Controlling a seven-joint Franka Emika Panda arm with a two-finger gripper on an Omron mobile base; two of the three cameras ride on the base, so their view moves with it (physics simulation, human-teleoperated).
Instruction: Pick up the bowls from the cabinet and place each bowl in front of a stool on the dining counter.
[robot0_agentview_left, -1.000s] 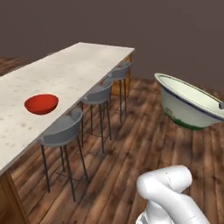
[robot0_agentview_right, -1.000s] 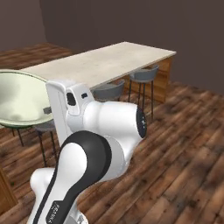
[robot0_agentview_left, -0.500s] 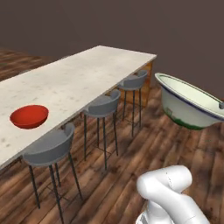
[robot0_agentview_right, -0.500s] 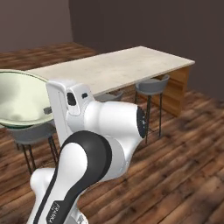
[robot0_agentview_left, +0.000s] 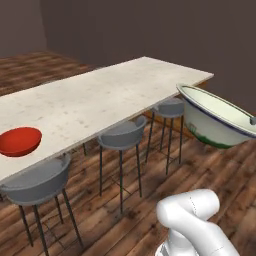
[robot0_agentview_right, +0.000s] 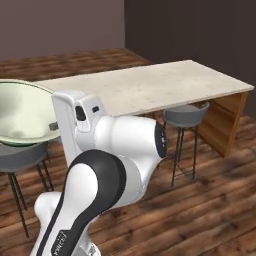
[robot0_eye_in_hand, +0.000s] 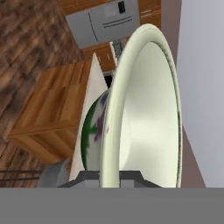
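A glossy red bowl (robot0_agentview_left: 20, 141) rests on the dining counter (robot0_agentview_left: 105, 92) at its left end, in front of the nearest stool (robot0_agentview_left: 36, 182). The cream-white bowl with a green band (robot0_agentview_left: 216, 118) hangs in the air to the right of the counter, level with the far stool (robot0_agentview_left: 170, 107). The same bowl (robot0_agentview_right: 22, 112) shows at the left of the right base view. In the hand view my gripper (robot0_eye_in_hand: 109, 177) is shut on the rim of this bowl (robot0_eye_in_hand: 146, 105), which I see edge-on. The cabinet is visible in the hand view.
Three grey stools stand along the counter's near side, the middle one (robot0_agentview_left: 122, 135) between the other two. A wooden end panel (robot0_agentview_right: 227, 120) closes the counter's far end. Dark wood floor (robot0_agentview_right: 200, 210) spreads to the right. A steel fridge (robot0_eye_in_hand: 109, 22) stands far off.
The whole picture has shifted: the base has driven along the counter, so the nearest stool and red bowl slid left and closer. The cream-white bowl stays held in the same pose.
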